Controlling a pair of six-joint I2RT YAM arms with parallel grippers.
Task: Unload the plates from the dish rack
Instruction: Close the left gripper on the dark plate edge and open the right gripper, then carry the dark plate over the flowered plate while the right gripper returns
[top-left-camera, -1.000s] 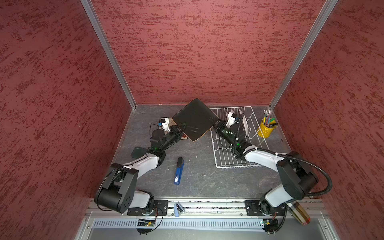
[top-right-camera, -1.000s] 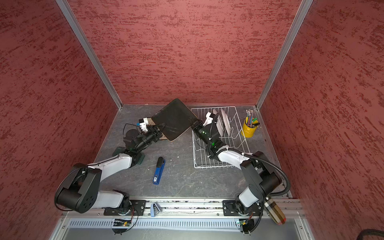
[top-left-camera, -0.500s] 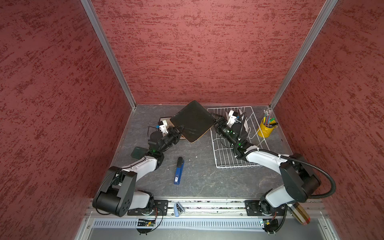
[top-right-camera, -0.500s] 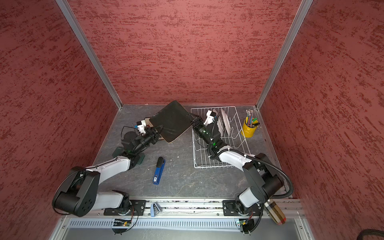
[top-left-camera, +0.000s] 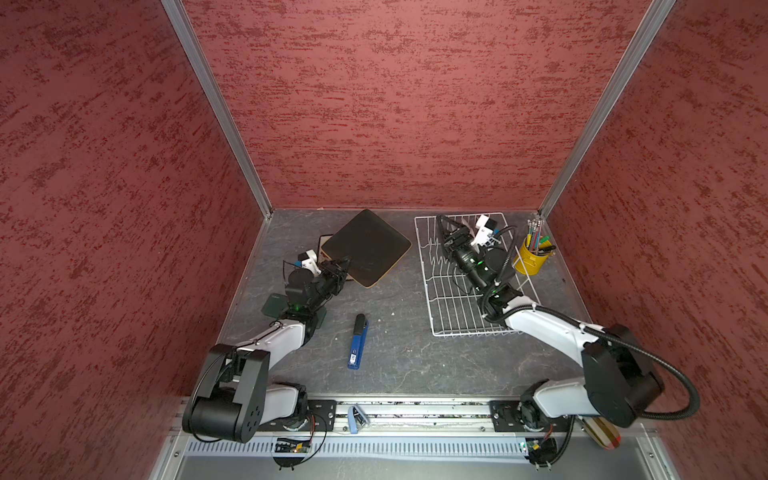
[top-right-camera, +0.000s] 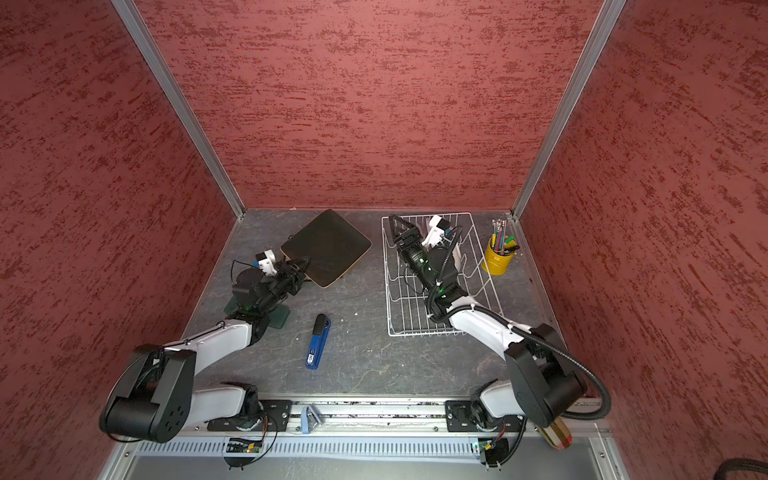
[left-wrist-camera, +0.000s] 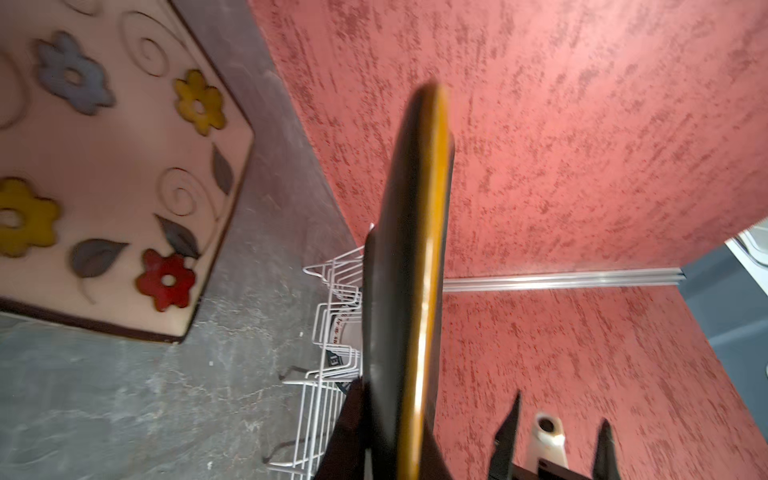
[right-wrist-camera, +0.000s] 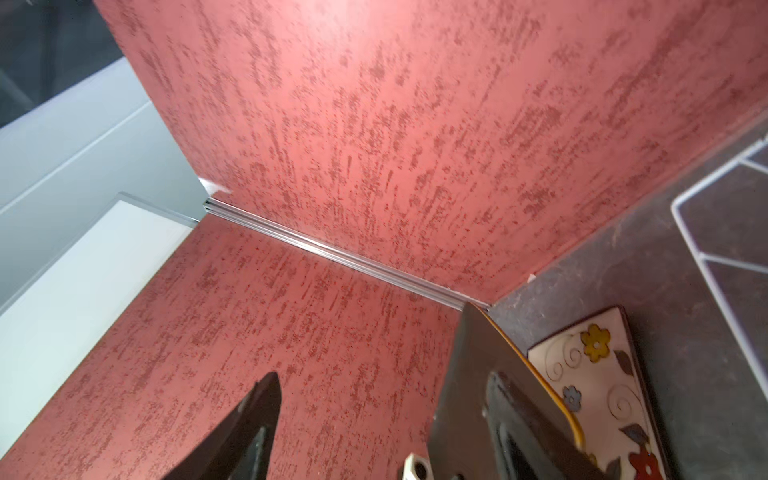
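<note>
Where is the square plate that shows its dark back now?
In both top views the square plate is at the back of the table, left of the dish rack, held by the left gripper.

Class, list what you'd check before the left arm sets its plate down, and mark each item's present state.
1. left gripper shut on dark-backed square plate: ok.
2. right gripper open, apart from that plate: ok.
3. flowered plate below lies flat, face up: ok.
4. Gap between the two plates: cannot tell.
5. dish rack emptied: not ok, a round plate remains.
</note>
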